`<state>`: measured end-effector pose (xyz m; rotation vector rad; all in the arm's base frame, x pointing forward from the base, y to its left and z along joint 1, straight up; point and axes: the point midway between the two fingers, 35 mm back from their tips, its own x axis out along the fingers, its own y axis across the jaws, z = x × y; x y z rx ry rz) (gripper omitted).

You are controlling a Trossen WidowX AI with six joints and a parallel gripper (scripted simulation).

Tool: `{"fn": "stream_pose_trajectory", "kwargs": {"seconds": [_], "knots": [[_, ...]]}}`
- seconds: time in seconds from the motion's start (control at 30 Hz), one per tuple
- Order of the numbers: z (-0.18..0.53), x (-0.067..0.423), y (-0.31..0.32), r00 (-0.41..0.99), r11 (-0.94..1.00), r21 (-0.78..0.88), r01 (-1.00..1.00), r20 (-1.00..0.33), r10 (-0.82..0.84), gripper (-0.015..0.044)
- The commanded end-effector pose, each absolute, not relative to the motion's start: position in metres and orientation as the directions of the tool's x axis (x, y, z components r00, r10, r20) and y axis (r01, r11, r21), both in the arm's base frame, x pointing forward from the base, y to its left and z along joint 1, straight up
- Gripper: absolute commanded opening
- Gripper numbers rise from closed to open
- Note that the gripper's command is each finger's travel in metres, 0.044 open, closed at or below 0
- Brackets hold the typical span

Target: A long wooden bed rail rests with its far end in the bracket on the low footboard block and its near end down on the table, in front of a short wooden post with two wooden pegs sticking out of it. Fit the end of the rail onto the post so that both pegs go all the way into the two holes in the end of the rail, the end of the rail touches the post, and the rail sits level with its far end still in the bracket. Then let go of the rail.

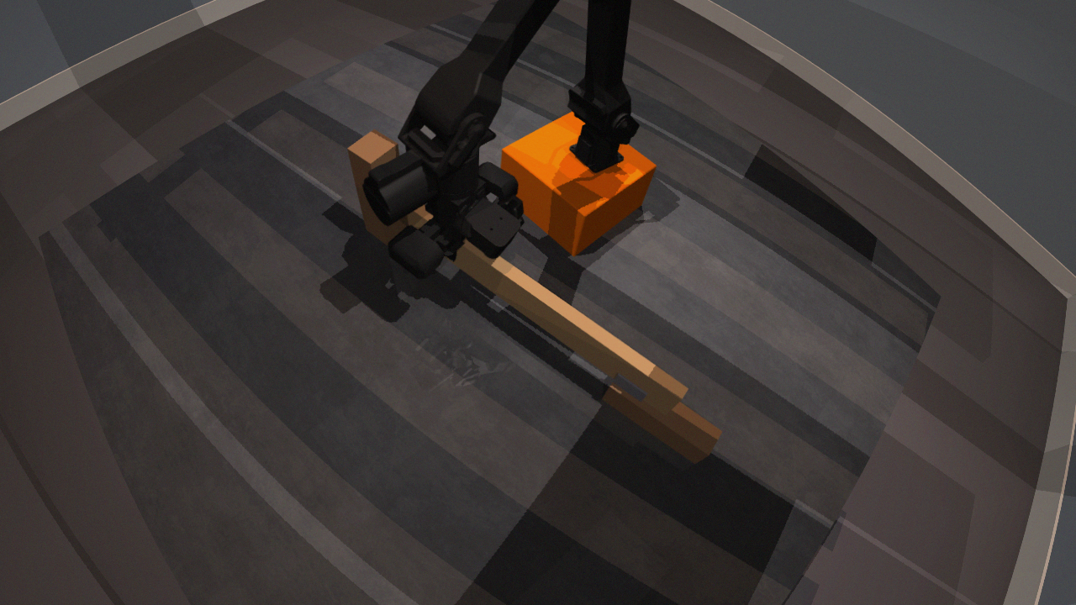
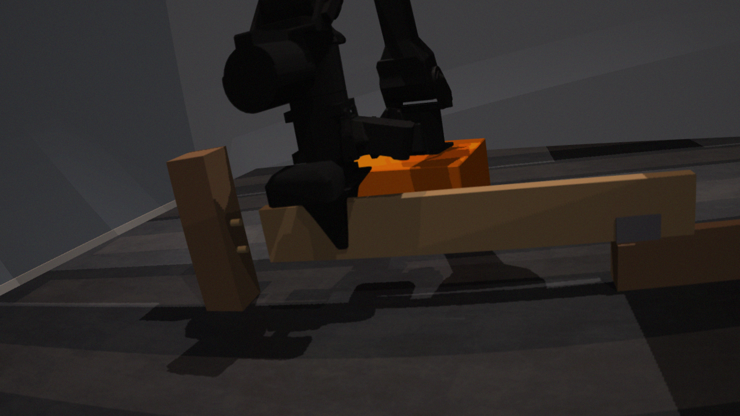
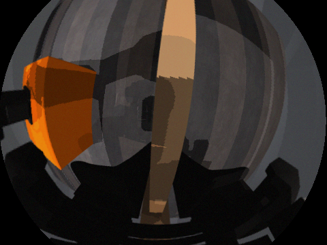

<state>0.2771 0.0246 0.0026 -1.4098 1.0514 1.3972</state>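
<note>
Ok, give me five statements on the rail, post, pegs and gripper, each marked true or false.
1. The gripper is shut on the rail. True.
2. Both pegs are fully inside the rail's end. False: they show bare in the gap between post and rail.
3. The rail's near end rests on the table. False: it is held up, clear of the table.
4. The rail's far end sits at the footboard block. True.
5. The orange block lies between the rail and the post. False: it stands behind the rail, under the arm's base.
</note>
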Motion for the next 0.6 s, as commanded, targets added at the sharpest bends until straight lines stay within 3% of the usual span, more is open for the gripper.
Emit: {"fn": "stream_pose_trajectory", "kwargs": {"seconds": [0.0, 0.57], "knots": [[0.0028, 0.279, 0.0227, 0.02, -0.272, -0.021, -0.962, -1.0, 0.008, 0.0], [0.0041, 0.2814, 0.018, 0.02, -0.272, -0.022, -0.962, -1.0, 0.008, 0.0]]}}
